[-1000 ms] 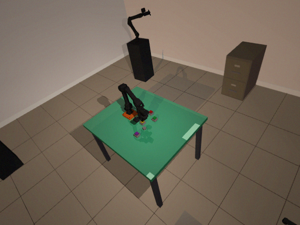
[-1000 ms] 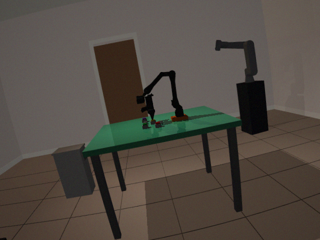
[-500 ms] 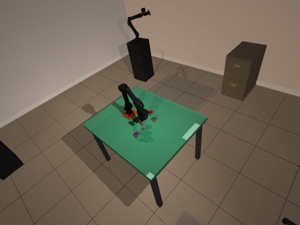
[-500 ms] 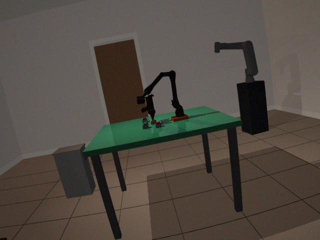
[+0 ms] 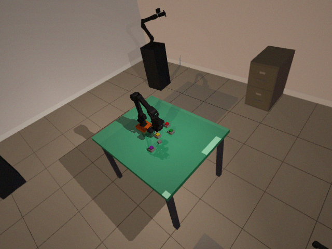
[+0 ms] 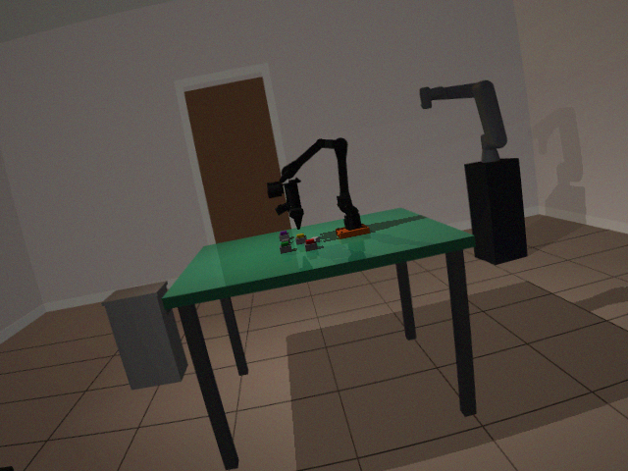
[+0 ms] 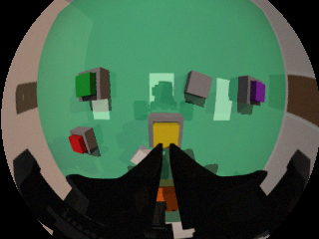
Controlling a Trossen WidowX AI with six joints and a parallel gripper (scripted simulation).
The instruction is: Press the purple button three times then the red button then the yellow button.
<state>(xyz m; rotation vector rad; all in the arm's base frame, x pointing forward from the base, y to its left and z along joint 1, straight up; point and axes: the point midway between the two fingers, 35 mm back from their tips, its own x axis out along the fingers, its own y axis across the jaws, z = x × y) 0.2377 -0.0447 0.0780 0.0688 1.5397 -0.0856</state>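
Observation:
My gripper [image 5: 156, 130] [image 6: 298, 227] [image 7: 165, 146] points down with its fingertips nearly together and nothing between them. It hangs a little above the yellow button [image 5: 157, 134] [image 6: 301, 235] [image 7: 165, 133], and its tips overlap that button's near edge in the wrist view. The red button [image 5: 166, 123] [image 6: 310, 241] [image 7: 78, 143] stands at the left in the wrist view. The purple button [image 5: 151, 147] [image 6: 284, 233] [image 7: 257, 92] stands at the far right there. Both stand clear of the fingers. No button looks pressed down.
The green button [image 5: 170, 130] [image 6: 285, 244] [image 7: 86, 85] stands beyond the red one in the wrist view. A grey block [image 5: 159, 141] [image 7: 198, 84] lies between yellow and purple. A whitish block [image 7: 140, 156] lies close to the left finger. The orange arm base [image 5: 143, 126] [image 6: 353, 232] is nearby.

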